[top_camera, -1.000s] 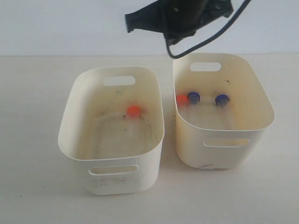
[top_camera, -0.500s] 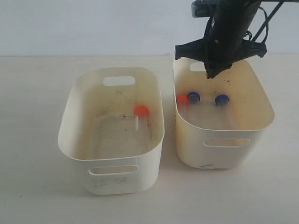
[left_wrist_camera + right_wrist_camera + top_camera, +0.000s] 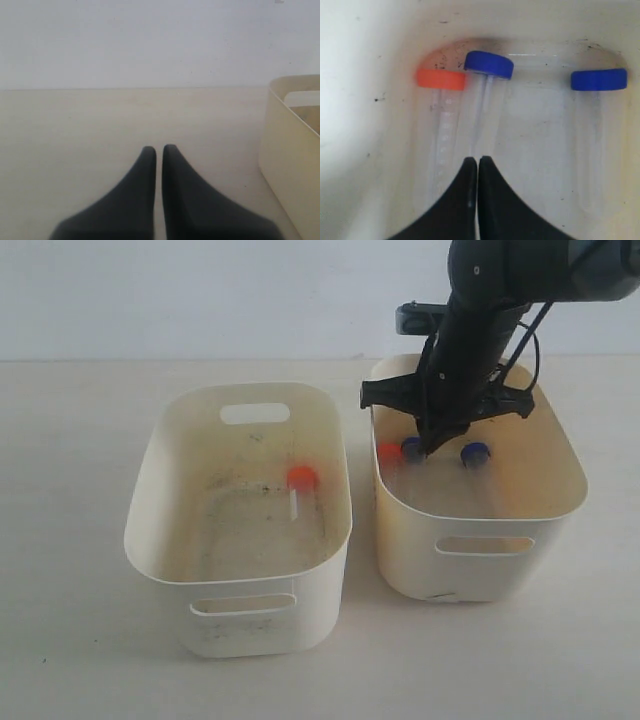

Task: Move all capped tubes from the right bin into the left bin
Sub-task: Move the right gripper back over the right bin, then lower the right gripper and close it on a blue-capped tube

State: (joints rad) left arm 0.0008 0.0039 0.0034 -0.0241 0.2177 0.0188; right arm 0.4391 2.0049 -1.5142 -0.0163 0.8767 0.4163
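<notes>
Three capped tubes lie flat in the cream right bin (image 3: 556, 445). An orange-capped tube (image 3: 441, 79) and a blue-capped tube (image 3: 489, 64) sit side by side just beyond the right gripper (image 3: 478, 161), with the second blue-capped tube (image 3: 598, 79) apart to one side. Another orange-capped one (image 3: 302, 478) lies in the whiter, smudged left bin (image 3: 250, 575), well away from that gripper.

Your black right end effector (image 3: 478, 161) points at three clear tubes: an orange-capped tube (image 3: 441, 100) and a blue-capped tube (image 3: 485, 90) just past its tips, and a second blue-capped tube (image 3: 596, 110) off to one side. Around it the right bin (image 3: 560, 455) is yellowish cream with a few dark specks. Away from it the left bin (image 3: 170, 490) is whiter with dark floor smudges, and the worktop (image 3: 70, 440) is pale beige.
</notes>
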